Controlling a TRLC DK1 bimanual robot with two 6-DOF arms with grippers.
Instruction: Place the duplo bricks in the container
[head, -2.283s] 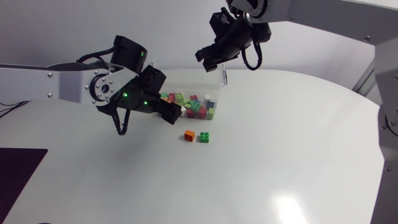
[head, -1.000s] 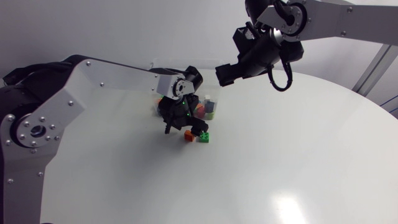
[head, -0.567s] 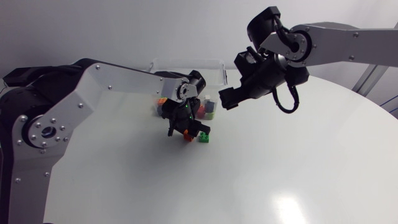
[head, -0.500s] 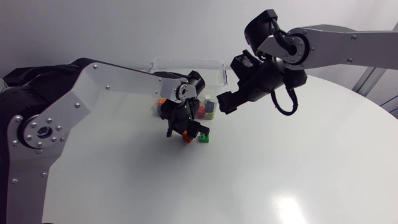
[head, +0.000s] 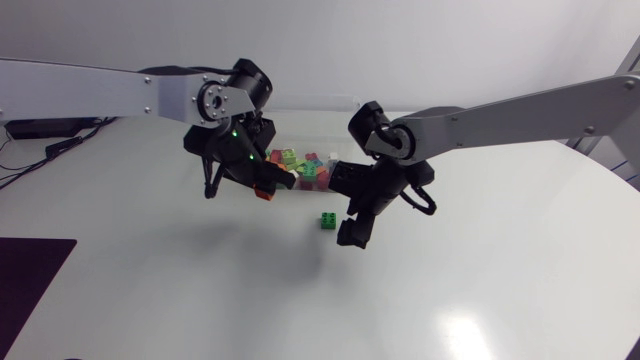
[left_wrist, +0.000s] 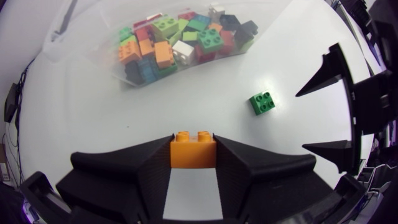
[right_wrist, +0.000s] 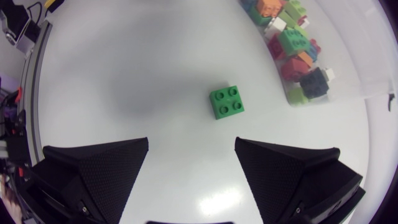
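Orange brick (left_wrist: 193, 149) clamped in left pincer (left_wrist: 193, 158) | right pincer (right_wrist: 191, 148) spread wide near green brick (right_wrist: 227, 102)

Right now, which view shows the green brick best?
Right wrist view: the green brick lies alone just ahead of the open right gripper, studs clear. Left wrist view shows it smaller, off to the side beyond the held orange brick. Head view shows it tiny beside the right gripper.
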